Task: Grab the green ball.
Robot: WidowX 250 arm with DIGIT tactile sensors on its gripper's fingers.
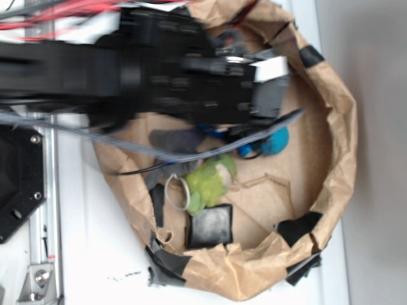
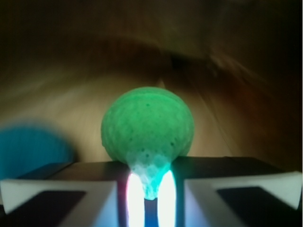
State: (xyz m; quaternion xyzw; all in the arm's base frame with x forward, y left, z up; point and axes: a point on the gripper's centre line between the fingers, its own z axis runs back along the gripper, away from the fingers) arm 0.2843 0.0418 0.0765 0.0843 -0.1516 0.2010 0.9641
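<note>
In the wrist view the green ball [image 2: 147, 125] fills the middle, round and finely pitted. Its lower part is pinched in the narrow gap between my two fingers, so my gripper [image 2: 147, 182] is shut on it. In the exterior view the arm is blurred and my gripper [image 1: 270, 89] is over the upper part of the brown paper bin [image 1: 337, 146]. The green ball is hidden there behind the gripper.
A teal-blue ball [image 1: 275, 141] lies just below the gripper and shows as a blue blur at the left of the wrist view [image 2: 28, 146]. A lime-green plush toy [image 1: 206, 181], a black square block [image 1: 210, 225] and a grey cloth [image 1: 175, 140] lie in the bin. Crumpled paper walls ring everything.
</note>
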